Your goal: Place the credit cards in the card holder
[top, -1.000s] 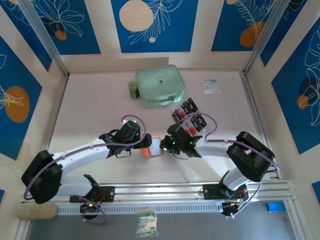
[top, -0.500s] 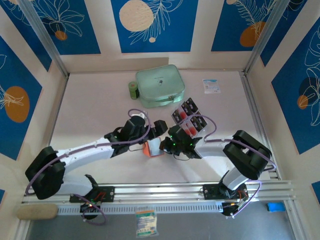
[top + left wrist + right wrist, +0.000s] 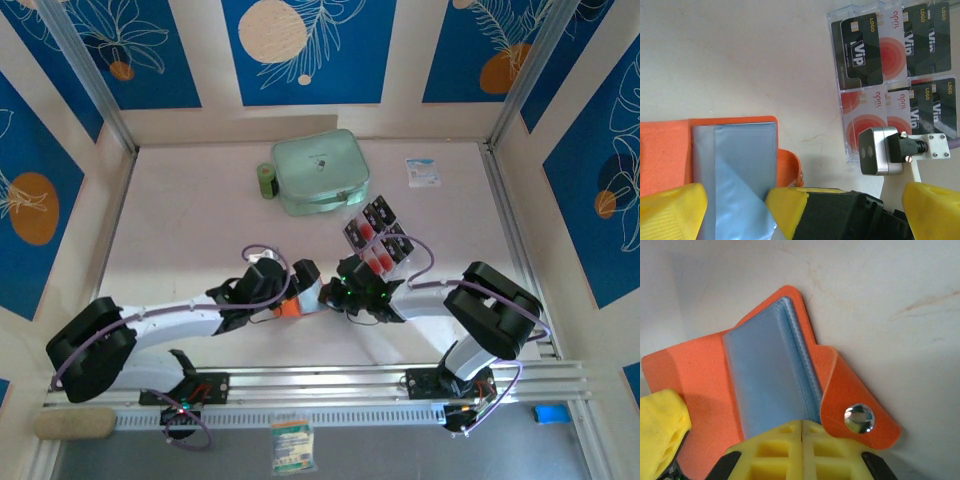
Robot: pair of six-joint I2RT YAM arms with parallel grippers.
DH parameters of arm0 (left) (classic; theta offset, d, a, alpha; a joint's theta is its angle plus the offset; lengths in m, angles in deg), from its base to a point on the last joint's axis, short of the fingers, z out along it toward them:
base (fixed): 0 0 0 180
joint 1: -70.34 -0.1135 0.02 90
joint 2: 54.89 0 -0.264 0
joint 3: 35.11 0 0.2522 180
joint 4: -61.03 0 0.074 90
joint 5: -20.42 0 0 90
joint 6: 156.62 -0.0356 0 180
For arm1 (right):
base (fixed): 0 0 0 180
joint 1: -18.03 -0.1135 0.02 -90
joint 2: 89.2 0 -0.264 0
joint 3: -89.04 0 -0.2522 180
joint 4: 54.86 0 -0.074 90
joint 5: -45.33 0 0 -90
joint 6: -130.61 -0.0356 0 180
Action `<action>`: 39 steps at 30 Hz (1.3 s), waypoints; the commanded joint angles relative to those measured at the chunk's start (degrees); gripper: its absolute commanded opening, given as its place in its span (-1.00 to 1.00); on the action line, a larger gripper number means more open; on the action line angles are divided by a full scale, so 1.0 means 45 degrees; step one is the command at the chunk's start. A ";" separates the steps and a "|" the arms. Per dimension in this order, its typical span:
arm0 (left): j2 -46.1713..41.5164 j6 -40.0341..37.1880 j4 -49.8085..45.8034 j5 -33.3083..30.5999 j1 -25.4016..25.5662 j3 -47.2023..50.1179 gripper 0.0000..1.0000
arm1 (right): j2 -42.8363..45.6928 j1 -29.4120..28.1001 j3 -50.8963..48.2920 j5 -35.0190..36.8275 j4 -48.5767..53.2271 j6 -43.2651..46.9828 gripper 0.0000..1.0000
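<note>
Left gripper (image 3: pixel 298 288) hangs over the middle of the table (image 3: pixel 180 230), close to its near edge. Its jaws are spread wide, with one yellow finger (image 3: pixel 670 212) above the left part of the orange card holder (image 3: pixel 665 160) and the other well off to the right, gripping nothing. The card holder lies opened out, its greyish clear pocket (image 3: pixel 765 380) facing up and its snap tab (image 3: pixel 860 420) curled beside it. Right gripper (image 3: pixel 802 440) has its fingers pressed together on the pocket's edge, pinching a clear leaf. Just beyond it, the credit cards (image 3: pixel 862 50) sit in a clear plastic rack (image 3: pixel 834 60), right of the table's middle. Along the far edge are a green roll (image 3: pixel 266 180), a mint-green zip case (image 3: pixel 320 170) and a white-and-blue packet (image 3: pixel 422 171)
</note>
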State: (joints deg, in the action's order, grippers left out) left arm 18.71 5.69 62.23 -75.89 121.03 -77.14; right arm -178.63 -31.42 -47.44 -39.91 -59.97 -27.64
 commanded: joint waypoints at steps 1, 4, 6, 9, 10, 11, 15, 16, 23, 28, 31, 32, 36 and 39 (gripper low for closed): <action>0.0051 -0.0991 -0.0557 -0.0140 -0.0319 0.0343 0.99 | -0.0020 -0.0361 -0.0285 0.0280 0.0444 -0.0498 -1.00; 0.0316 -0.1731 -0.0684 0.0215 -0.0494 0.0384 0.99 | 0.0114 -0.0580 -0.0296 0.0457 0.0522 -0.0726 -1.00; 0.0467 -0.2220 -0.0913 0.0268 -0.0532 0.0346 0.99 | 0.0237 -0.0642 -0.0267 0.0534 0.0606 -0.0778 -1.00; 0.0558 -0.2871 -0.1113 0.0191 -0.0563 0.0365 0.99 | 0.0605 -0.0627 -0.0170 0.0765 0.0979 -0.0776 -1.00; 0.0558 -0.3120 -0.1194 0.0156 -0.0572 0.0365 0.99 | 0.0737 -0.0598 -0.0122 0.0835 0.1135 -0.0725 -1.00; 0.0560 -0.3278 -0.1295 0.0115 -0.0580 0.0344 0.99 | 0.0868 -0.0519 -0.0091 0.0876 0.1240 -0.0666 -1.00; 0.0559 -0.4018 -0.1723 0.0000 -0.0582 0.0189 0.99 | 0.1321 -0.0018 0.0171 0.0753 0.1693 -0.0266 -1.00; 0.0558 -0.4189 -0.1815 -0.0020 -0.0581 0.0125 0.99 | 0.1403 0.0145 0.0263 0.0660 0.1782 -0.0124 -1.00; 0.0558 -0.5107 -0.2392 -0.0136 -0.0582 -0.0093 0.99 | 0.1755 0.1078 0.0826 0.0064 0.2194 0.0643 -1.00; 0.0539 -0.5996 -0.2934 -0.0332 -0.0582 -0.0312 0.99 | 0.1882 0.1470 0.1284 -0.0230 0.2472 0.1126 -1.00; 0.0558 -0.6363 -0.3222 -0.0405 -0.0575 -0.0466 0.99 | 0.1863 0.1609 0.1704 -0.0438 0.2745 0.1615 -1.00; 0.0558 -0.6446 -0.3252 -0.0381 -0.0580 -0.0523 0.99 | 0.1848 0.1635 0.1890 -0.0484 0.2910 0.1875 -1.00; 0.0635 -0.6516 -0.3163 -0.0319 -0.0580 -0.0565 0.99 | 0.1624 0.1676 0.2462 -0.0529 0.3746 0.2718 -0.71; 0.0714 -0.6592 -0.3110 -0.0259 -0.0568 -0.0611 0.99 | 0.1318 0.1673 0.2779 -0.0510 0.4239 0.3160 -0.31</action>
State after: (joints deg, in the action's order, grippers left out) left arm 21.21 -22.22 49.35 -76.32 118.87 -78.56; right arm -171.57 -24.17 -36.78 -40.90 -45.33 -17.67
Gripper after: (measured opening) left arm 0.997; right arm 0.296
